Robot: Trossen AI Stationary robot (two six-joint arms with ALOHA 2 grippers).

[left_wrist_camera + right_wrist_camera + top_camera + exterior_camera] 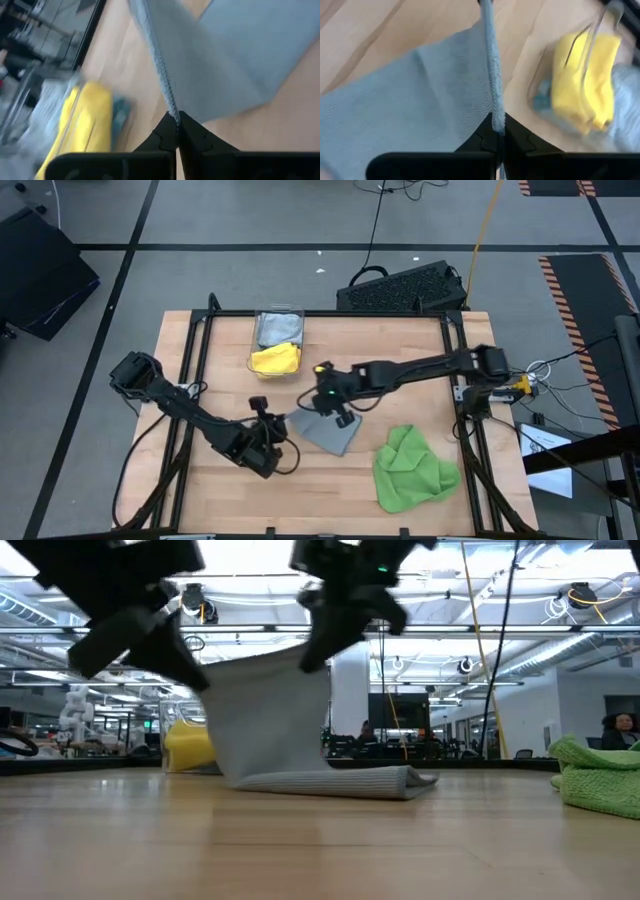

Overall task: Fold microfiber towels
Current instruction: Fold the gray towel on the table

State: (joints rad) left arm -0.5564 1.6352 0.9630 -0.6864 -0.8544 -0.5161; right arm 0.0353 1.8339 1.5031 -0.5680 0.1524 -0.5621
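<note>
A: Where the bin [279, 330] blurs in both wrist views, what shows?
B: A yellow towel [275, 360] and a grey-blue one.
A: And the arms?
B: The left gripper [176, 125] pinches the grey towel [330, 430] edge mid-table; the right gripper [498, 131] pinches another edge, lifting it. A green towel [412, 468] lies right.

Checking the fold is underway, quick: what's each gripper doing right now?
Left gripper: shut on the grey towel's edge.
Right gripper: shut on the grey towel too.

wooden table [200, 490]; grey towel [330, 435], green towel [412, 468], bin [279, 320]
</note>
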